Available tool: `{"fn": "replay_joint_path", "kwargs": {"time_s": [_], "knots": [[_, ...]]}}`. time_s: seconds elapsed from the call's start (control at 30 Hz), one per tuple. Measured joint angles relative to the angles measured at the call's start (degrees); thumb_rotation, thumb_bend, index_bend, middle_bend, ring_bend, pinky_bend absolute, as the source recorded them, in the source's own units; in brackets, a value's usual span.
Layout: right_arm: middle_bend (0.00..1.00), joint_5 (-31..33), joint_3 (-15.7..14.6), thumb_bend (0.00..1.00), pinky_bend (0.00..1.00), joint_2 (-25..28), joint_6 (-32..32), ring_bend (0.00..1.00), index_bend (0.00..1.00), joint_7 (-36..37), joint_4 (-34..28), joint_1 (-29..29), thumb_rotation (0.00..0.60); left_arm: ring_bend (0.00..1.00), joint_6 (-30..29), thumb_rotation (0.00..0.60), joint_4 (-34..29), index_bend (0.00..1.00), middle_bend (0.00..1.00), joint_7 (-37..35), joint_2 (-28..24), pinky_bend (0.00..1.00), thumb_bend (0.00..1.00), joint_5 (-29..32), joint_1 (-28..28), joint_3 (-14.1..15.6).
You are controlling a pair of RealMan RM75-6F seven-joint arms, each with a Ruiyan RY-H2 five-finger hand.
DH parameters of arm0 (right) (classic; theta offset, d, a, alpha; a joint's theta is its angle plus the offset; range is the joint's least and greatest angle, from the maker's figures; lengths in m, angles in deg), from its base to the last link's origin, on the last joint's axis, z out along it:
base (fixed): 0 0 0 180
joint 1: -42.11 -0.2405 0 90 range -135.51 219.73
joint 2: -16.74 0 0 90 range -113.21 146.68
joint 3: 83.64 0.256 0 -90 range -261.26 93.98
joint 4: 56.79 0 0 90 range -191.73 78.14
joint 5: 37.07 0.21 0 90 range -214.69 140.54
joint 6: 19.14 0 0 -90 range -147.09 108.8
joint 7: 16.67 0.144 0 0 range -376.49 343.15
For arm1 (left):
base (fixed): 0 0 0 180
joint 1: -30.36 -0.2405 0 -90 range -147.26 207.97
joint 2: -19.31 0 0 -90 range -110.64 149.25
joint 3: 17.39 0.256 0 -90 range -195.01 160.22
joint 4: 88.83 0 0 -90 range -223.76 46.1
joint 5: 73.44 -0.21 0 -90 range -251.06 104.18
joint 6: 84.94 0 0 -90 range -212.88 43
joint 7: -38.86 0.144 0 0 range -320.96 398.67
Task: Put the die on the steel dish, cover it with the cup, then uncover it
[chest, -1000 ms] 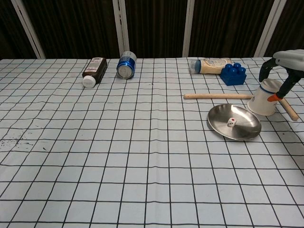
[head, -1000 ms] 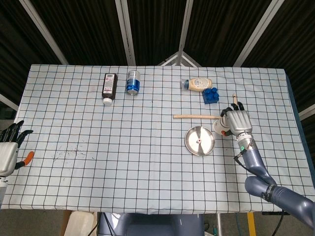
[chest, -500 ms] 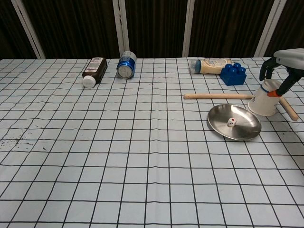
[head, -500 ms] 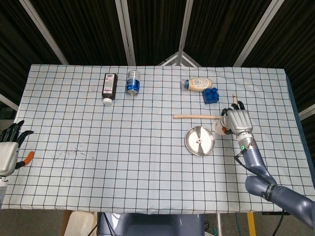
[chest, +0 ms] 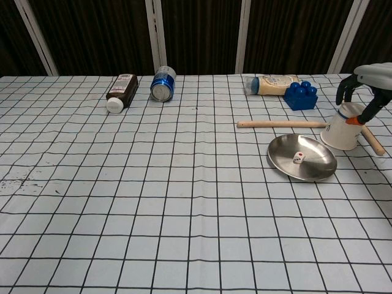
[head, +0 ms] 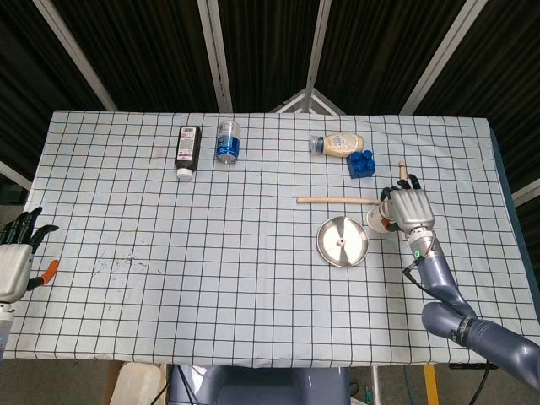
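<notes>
The steel dish lies right of the table's middle, and the white die rests in it uncovered. A white cup stands upside down and slightly tilted on the cloth just right of the dish. My right hand is over the cup's upper end, fingers curled round it and the orange-tipped thumb on its side. My left hand lies at the table's left edge with fingers spread, holding nothing.
A wooden stick lies behind the dish, and a second one lies by the cup. Further back are a blue block, a squeeze bottle, a blue can and a brown bottle.
My right hand has shifted slightly right with the cup. The dish and the die have stayed where they were. The left hand has not moved.
</notes>
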Motion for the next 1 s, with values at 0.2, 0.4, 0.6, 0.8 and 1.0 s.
{"fn": "replay_joint_path", "kwargs": {"time_s": [0.2, 0.4, 0.6, 0.8, 1.0], "knots": [[0.44, 0.03, -0.18, 0.33, 0.0, 0.37, -0.35, 0.18, 0.4, -0.53, -0.87, 0.07, 0.6, 0.0, 0.21, 0.6, 0.05, 0.25, 0.0, -0.07, -0.03, 0.1, 0.47, -0.07, 0.06, 0.09], [0.44, 1.07, -0.52, 0.33, 0.0, 0.8, 0.18, 0.18, 0.4, -1.34, -1.29, 0.1, 0.6, 0.0, 0.16, 0.6, -0.05, 0.25, 0.0, -0.02, -0.06, 0.1, 0.47, 0.0, 0.03, 0.07], [0.44, 2.45, -0.83, 0.33, 0.0, 1.28, 0.8, 0.18, 0.4, -2.19, -1.6, 0.12, 0.6, 0.0, 0.46, 0.6, -0.01, 0.26, 0.0, 0.24, 0.03, 0.1, 0.47, 0.03, 0.15, 0.14], [0.49, 1.88, -0.85, 0.39, 0.0, 1.31, 0.01, 0.23, 0.4, -2.04, -1.66, 0.16, 0.6, 0.0, 0.36, 0.6, -0.04, 0.26, 0.0, 0.28, 0.04, 0.1, 0.47, 0.09, 0.11, 0.11], [0.51, 0.68, -0.71, 0.41, 0.0, 1.69, -1.17, 0.24, 0.4, -1.64, -2.84, 0.24, 0.6, 0.0, 0.52, 0.6, -0.03, 0.26, 0.0, 0.27, 0.03, 0.1, 0.47, 0.08, 0.18, 0.15]]}}
